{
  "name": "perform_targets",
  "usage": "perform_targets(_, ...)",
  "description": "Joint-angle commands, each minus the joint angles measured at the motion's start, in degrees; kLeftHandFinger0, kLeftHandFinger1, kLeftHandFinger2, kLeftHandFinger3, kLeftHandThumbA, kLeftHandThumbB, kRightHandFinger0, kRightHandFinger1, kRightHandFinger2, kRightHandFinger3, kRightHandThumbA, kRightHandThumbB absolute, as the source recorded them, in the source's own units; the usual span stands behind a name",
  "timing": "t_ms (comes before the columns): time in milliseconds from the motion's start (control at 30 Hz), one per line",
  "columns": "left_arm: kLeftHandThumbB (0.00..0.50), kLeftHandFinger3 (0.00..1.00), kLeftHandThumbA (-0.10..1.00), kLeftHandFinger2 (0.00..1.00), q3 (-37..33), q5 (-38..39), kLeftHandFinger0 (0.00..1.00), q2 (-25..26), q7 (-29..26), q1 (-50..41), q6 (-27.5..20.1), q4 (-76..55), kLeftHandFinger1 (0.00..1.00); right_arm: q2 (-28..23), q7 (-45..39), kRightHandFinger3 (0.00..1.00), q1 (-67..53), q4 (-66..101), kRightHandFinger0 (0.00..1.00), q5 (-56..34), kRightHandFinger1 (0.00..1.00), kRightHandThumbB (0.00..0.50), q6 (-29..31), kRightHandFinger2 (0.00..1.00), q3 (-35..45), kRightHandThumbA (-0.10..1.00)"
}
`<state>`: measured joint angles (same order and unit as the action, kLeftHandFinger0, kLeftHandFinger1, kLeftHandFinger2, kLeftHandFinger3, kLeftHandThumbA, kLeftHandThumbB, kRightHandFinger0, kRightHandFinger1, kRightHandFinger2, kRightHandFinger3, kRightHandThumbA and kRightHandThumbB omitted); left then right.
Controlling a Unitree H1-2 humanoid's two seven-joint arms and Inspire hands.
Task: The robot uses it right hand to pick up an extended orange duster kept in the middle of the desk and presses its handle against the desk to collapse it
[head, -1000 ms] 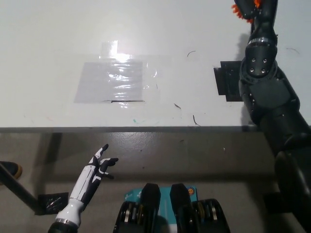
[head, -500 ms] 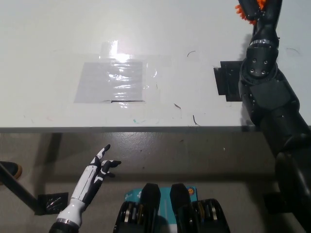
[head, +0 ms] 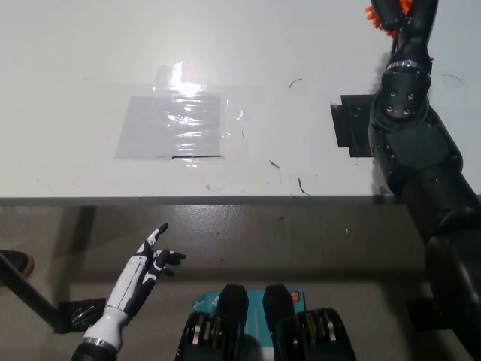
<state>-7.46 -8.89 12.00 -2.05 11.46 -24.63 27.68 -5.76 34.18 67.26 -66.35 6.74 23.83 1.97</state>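
Both hands in view | right hand [head: 398, 9] mostly cut off at top edge, grip unclear, orange duster [head: 372, 15] beside it | left hand [head: 154, 256] idle below desk [head: 75, 75], fingers spread

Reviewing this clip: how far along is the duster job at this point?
Done: the reach. The black right arm stretches across the desk to the top right edge of the head view. In hand: bits of the orange duster show beside the wrist there, but the right hand is mostly cut off, so a grasp can't be confirmed. Left: lifting it and pressing the handle down to collapse it. The white left hand rests open below the desk.
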Motion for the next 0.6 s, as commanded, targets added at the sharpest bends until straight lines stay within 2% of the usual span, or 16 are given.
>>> perform_targets(0,0.5,1.0,1.0,0.63,-0.56,-0.94,0.56,0.91,-2.33,-0.29,-2.3,-2.39,0.64,0.96,-0.8,0.21,1.27,-0.06,0.0,-2.89,0.0,0.098,3.1,0.21,1.27,-0.1)
perform_targets(67,0.5,1.0,1.0,0.62,-0.53,-0.78,0.55,0.98,-2.36,-0.39,-2.3,-2.46,0.64,1.22,-0.79,0.24,0.86,-0.28,0.0,-2.83,0.01,0.089,3.1,0.25,1.23,-0.1)
perform_targets(133,0.5,1.0,1.0,0.62,-0.17,-0.42,0.56,0.95,-2.0,-0.5,-2.3,-2.46,0.64,1.75,-0.3,0.33,-0.24,-1.0,0.0,-2.5,0.03,0.094,3.1,0.33,0.78,-0.1)
perform_targets(200,0.5,0.99,1.0,0.6,-0.19,0.06,0.55,0.96,-1.94,-0.23,-2.3,-2.18,0.62,1.86,-0.35,0.35,-0.66,-2.07,0.0,-2.49,0.03,0.095,3.1,0.33,0.55,-0.1)
perform_targets(233,0.5,0.99,1.0,0.6,-0.2,0.07,0.54,0.96,-1.94,-0.23,-2.3,-2.18,0.62,1.85,-0.34,0.31,-0.65,-2.09,0.0,-2.52,0.01,0.102,3.1,0.27,0.51,-0.1)
perform_targets(267,0.5,0.98,1.0,0.59,-0.21,0.13,0.54,0.94,-1.99,-0.1,-2.3,-2.07,0.62,2.17,0.31,0.37,-1.03,-3.55,0.0,-2.2,0.02,0.087,3.1,0.31,0.28,-0.1)
perform_targets(300,0.5,0.98,1.0,0.59,-0.33,-0.05,0.57,1.04,-2.07,-0.15,-2.3,-2.12,0.63,2.46,0.2,0.38,-1.34,-4.12,0.0,-2.54,0.01,0.078,3.1,0.3,0.61,-0.1)
perform_targets(367,0.5,0.98,1.0,0.58,-0.36,-0.06,0.58,1.06,-2.09,-0.16,-2.3,-2.12,0.63,2.49,0.2,0.39,-1.34,-4.26,0.0,-2.59,0.01,0.075,3.1,0.31,0.64,-0.1)
perform_targets(433,0.5,0.97,1.0,0.56,-0.61,-0.54,0.59,1.21,-2.39,-0.5,-2.3,-2.46,0.63,3.61,-0.98,0.37,-3.14,-4.42,0.0,-4.63,0.0,0.089,3.1,0.27,2.4,-0.1)
perform_targets(567,0.5,0.95,1.0,0.55,-0.72,-0.53,0.57,1.27,-2.55,-0.55,-2.3,-2.6,0.61,3.82,1.24,0.35,-3.93,-5.59,0.0,-2.87,0.0,0.079,3.1,0.26,1.39,-0.1)
